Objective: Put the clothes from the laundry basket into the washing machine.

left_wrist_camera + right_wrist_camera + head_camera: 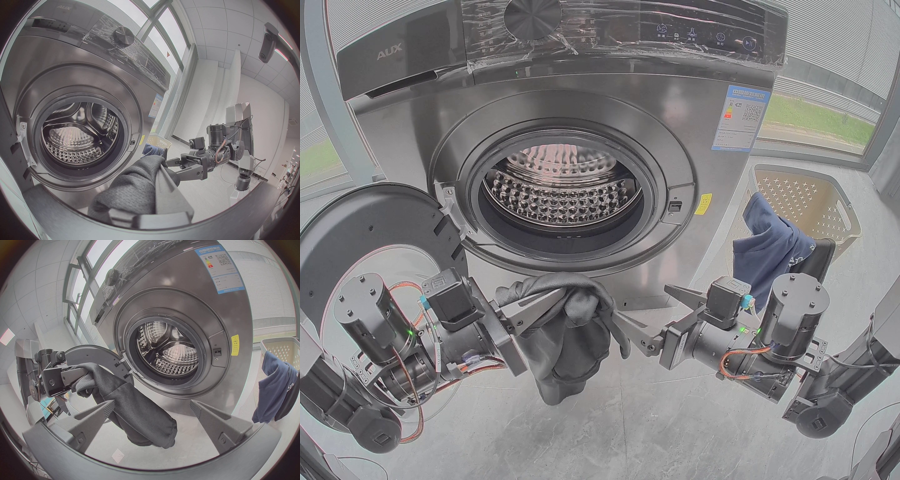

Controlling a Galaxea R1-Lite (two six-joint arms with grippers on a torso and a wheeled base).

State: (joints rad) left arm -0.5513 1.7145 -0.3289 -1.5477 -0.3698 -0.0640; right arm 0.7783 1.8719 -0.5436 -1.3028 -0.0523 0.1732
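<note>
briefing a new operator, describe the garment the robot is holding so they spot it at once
Find the washing machine with its door open. Just below the drum opening, the left pincer grips a dark grey garment, bunched and hanging. The blue garment drapes over the basket rim instead.

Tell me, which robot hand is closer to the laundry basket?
Right. The right gripper, open, is near the laundry basket; the left gripper, clutching a grey garment, is farther off.

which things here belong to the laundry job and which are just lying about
Job: grey garment in the left pincer, open right pincer, washing machine with its door open, laundry basket, blue garment draped over its rim.
Lying about: blue label and yellow sticker on the machine, windows behind.
</note>
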